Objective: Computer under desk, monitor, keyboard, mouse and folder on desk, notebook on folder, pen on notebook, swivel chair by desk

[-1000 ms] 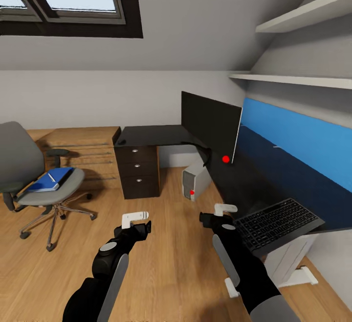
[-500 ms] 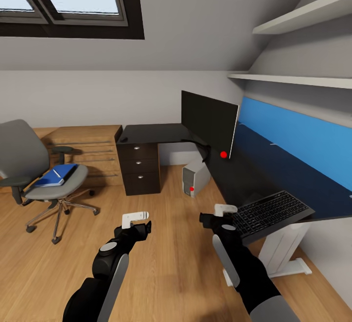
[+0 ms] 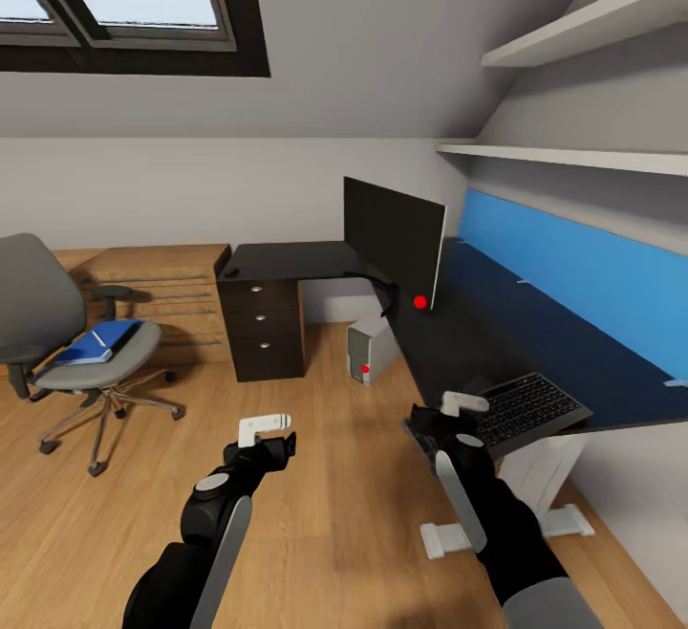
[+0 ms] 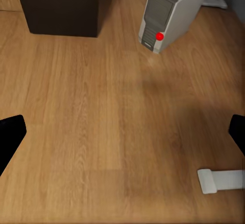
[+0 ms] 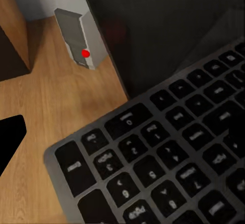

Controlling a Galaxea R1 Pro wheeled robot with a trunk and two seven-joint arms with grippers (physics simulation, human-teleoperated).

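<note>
Your right hand point(image 3: 457, 416) hovers at the near left corner of the keyboard point(image 3: 528, 408), which lies on the near end of the black table point(image 3: 478, 342) with that corner jutting past the table edge. In the right wrist view the keys point(image 5: 168, 152) loom close and one dark fingertip point(image 5: 9, 139) sits off to the side, so I cannot tell how wide that hand stands. Your left hand point(image 3: 265, 430) hangs over bare wooden floor point(image 3: 325, 514); its wrist view shows both fingertips point(image 4: 10, 137) far apart, spread wide with nothing between them.

The monitor point(image 3: 392, 239) stands upright on the table at its corner, red dot at the lower edge. The computer point(image 3: 370, 348) rests on the floor under the table, beside the dark drawer unit point(image 3: 261, 330). The swivel chair point(image 3: 72, 352) stands well apart from the table, in front of a light wooden chest point(image 3: 162, 299). The blue folder point(image 3: 96, 342) lies on its seat, with what may be a thin white pen on top.
</note>
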